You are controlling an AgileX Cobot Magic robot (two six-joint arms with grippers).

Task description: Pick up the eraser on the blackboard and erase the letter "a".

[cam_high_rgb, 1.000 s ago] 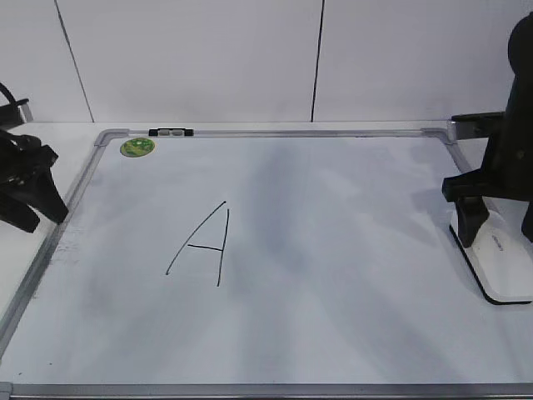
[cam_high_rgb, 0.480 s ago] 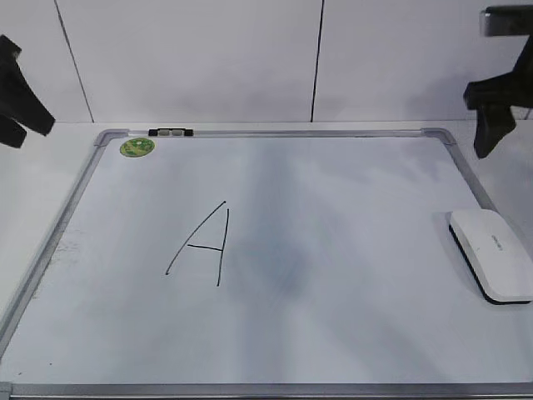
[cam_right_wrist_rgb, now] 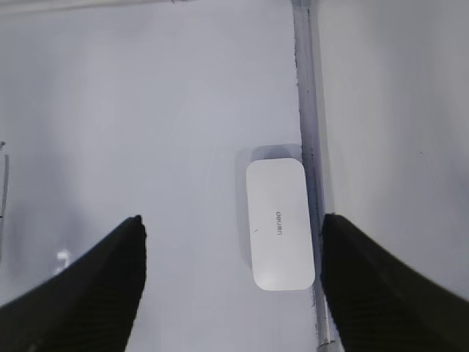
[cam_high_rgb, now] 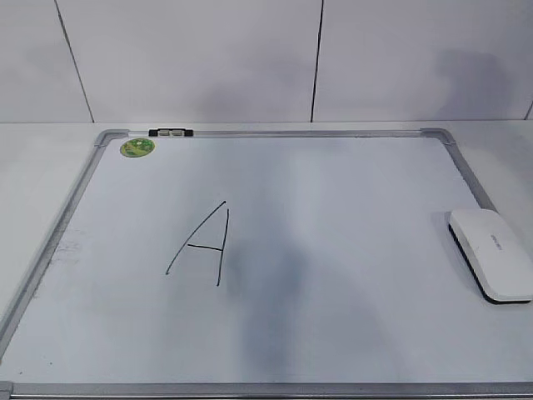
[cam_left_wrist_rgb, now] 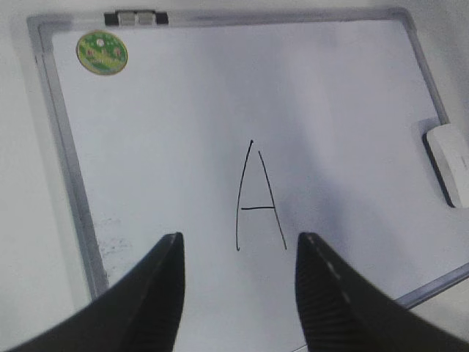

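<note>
The blackboard (cam_high_rgb: 333, 192) is a white board with a grey frame, lying flat. The white eraser (cam_high_rgb: 493, 252) lies at its right edge; it also shows in the right wrist view (cam_right_wrist_rgb: 279, 222) and at the right edge of the left wrist view (cam_left_wrist_rgb: 454, 161). A capital "A" (cam_high_rgb: 201, 243) is drawn left of centre, also in the left wrist view (cam_left_wrist_rgb: 258, 198). No small letter "a" shows. My left gripper (cam_left_wrist_rgb: 238, 246) is open, high above the board. My right gripper (cam_right_wrist_rgb: 233, 227) is open, high above the eraser. Neither gripper shows in the exterior view.
A round green sticker (cam_high_rgb: 137, 147) sits at the board's top left corner, with a small black-and-grey clip (cam_high_rgb: 171, 132) on the top frame beside it. A white wall with dark seams stands behind the board.
Both arms have risen out of the exterior view. The right gripper was down by the eraser one second ago; the eraser stays where it was.
</note>
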